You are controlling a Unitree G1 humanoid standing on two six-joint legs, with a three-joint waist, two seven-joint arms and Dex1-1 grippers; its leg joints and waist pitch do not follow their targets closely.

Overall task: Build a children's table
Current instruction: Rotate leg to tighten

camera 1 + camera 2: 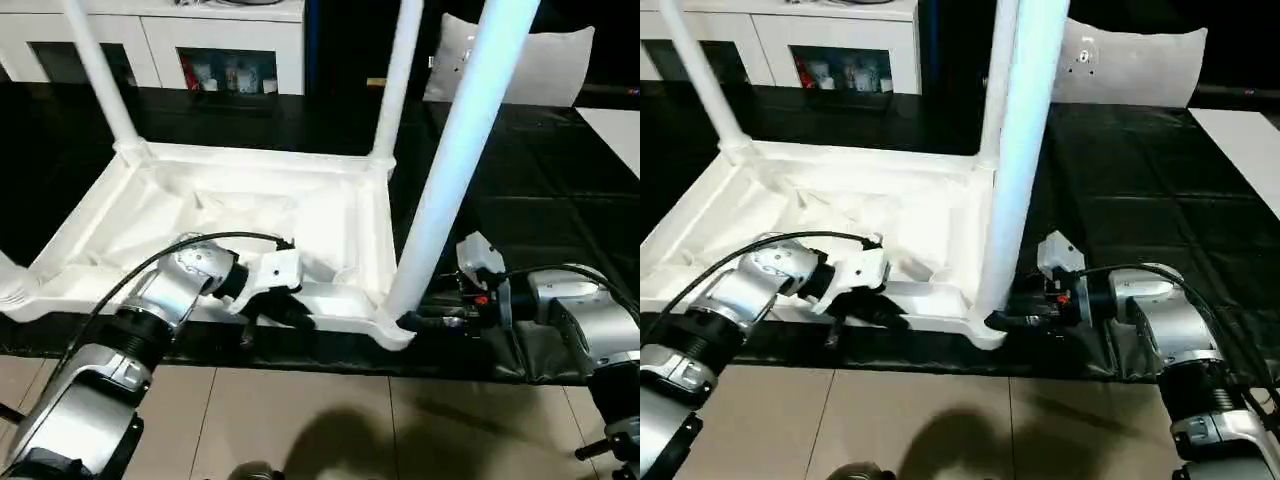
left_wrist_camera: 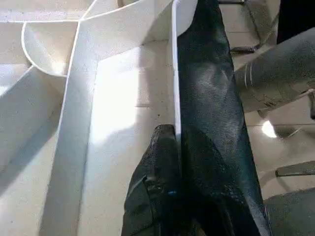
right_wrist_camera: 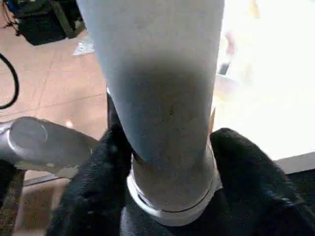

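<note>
The white table top [image 1: 250,205] lies upside down on a black mat, ribbed underside up. Two legs stand in its far corner sockets, one at the left [image 1: 100,70] and one at the right [image 1: 395,80]. A third leg [image 1: 455,150] rises from the near right corner socket [image 1: 392,328]. My right gripper [image 1: 415,322] is shut on the base of this near leg [image 3: 162,98], a black finger [image 3: 241,162] on each side. My left gripper [image 1: 290,315] is shut on the top's near rim [image 2: 173,73], one finger [image 2: 162,147] inside the wall and one outside.
The black mat [image 1: 520,170] ends just on the near side of my grippers, where beige floor tiles [image 1: 350,420] begin. White glass-door cabinets [image 1: 200,40] line the back. A white pillow [image 1: 545,60] leans at the back right. A white surface [image 1: 615,125] shows at the right edge.
</note>
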